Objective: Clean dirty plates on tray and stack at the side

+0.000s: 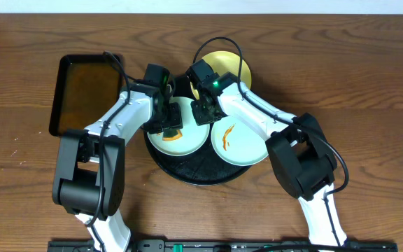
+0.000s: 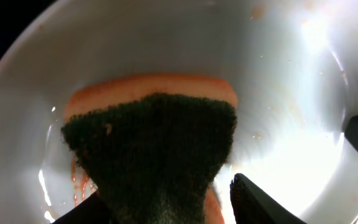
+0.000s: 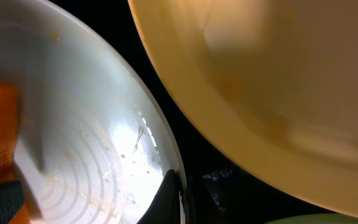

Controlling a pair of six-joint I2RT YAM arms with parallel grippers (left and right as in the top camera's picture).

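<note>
On the tray (image 1: 201, 173) mid-desk, the left plate (image 1: 189, 145) is smeared orange under a green sponge (image 2: 154, 155) between the left gripper's open fingers. The right plate (image 1: 247, 148) bears an orange streak, and the yellow plate (image 1: 233, 64) sits at the tray's back edge. The right gripper (image 1: 203, 112) is closed at the left plate's rim, pinching or not unclear. On the brown wooden desk (image 1: 369, 84), a rectangular tray (image 1: 82, 87) of brown liquid lies near the left edge, and the arms hide part of every plate.
</note>
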